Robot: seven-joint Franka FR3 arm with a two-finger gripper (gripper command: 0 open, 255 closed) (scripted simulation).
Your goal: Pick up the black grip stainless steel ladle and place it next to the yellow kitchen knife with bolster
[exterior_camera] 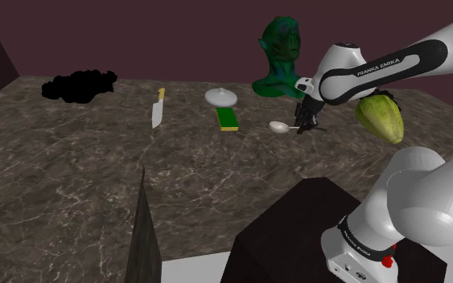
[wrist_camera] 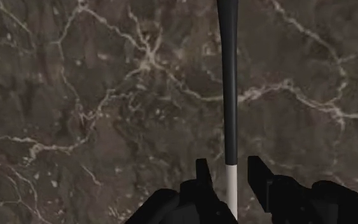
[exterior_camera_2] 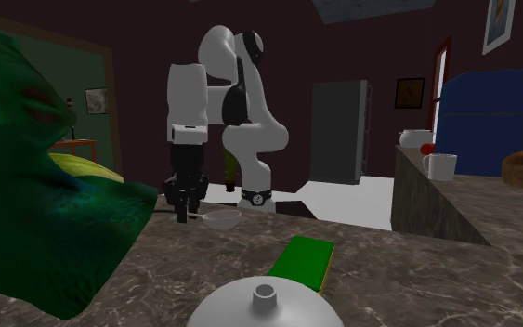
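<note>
The ladle (exterior_camera: 278,126) lies on the marble counter (exterior_camera: 96,177), its pale bowl toward the shoulder view's left; the bowl (exterior_camera_2: 220,218) also shows in front of the arm. My gripper (exterior_camera: 306,127) is down at its handle end (exterior_camera_2: 187,215). In the wrist view the slim black handle (wrist_camera: 229,95), white at its near end, runs between my gripper's (wrist_camera: 229,170) two fingers, with a narrow gap on each side. The fingers do not touch it. The knife (exterior_camera: 158,108), yellow handle and pale blade, lies well off to the shoulder view's left.
Between ladle and knife sit a green-topped block (exterior_camera: 228,119) and a white domed lid (exterior_camera: 222,97). A green bust (exterior_camera: 279,56) stands behind the ladle, a yellow-green fruit (exterior_camera: 380,116) beside the arm. A black blob (exterior_camera: 78,84) lies far left.
</note>
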